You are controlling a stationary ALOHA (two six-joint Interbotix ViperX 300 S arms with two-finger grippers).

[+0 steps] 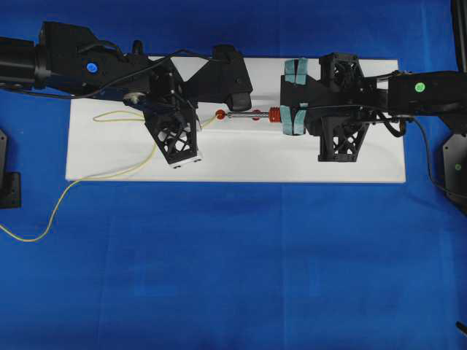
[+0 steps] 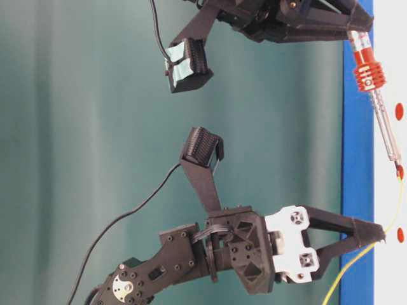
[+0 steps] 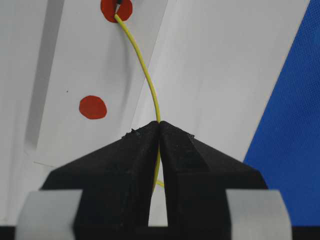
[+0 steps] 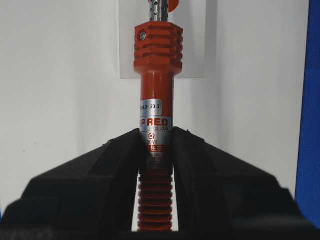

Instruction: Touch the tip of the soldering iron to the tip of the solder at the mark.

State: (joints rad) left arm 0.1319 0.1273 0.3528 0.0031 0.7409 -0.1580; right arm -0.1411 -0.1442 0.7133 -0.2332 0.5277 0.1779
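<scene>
1. We find the left gripper [image 3: 159,125] clenched on the solder [image 3: 145,70]. In the left wrist view the thin yellow wire passes between the closed black jaws and arcs forward over the white board [image 1: 292,157].
2. We find the right gripper [image 4: 156,137] clamped on the red-orange handle of the soldering iron [image 4: 156,100]. The jaws press both sides of the labelled band, and the ribbed collar and perforated shaft project ahead of them.
3. The free end of the solder lies on the upper red mark [image 3: 116,9] in the left wrist view. A dark point enters that same mark from above, and we take it to be the iron's tip.
4. The overhead view agrees: the iron [image 1: 248,114] lies level across the board, its shaft ending at a red mark [image 1: 220,114] where the yellow wire arrives from the left gripper [image 1: 195,125].
5. The table-level view shows the shaft [image 2: 386,130] coming down to a red mark [image 2: 399,170], with the solder [image 2: 394,210] rising to the same spot.
6. We judge both pickups done and both tips brought to the mark. Contact appears made, though no view is sharp enough to rule out a hair's gap.
7. What is left, in our judgement, is at most a slight closing adjustment. The other red marks [image 3: 93,107] on the board are not in use.
</scene>
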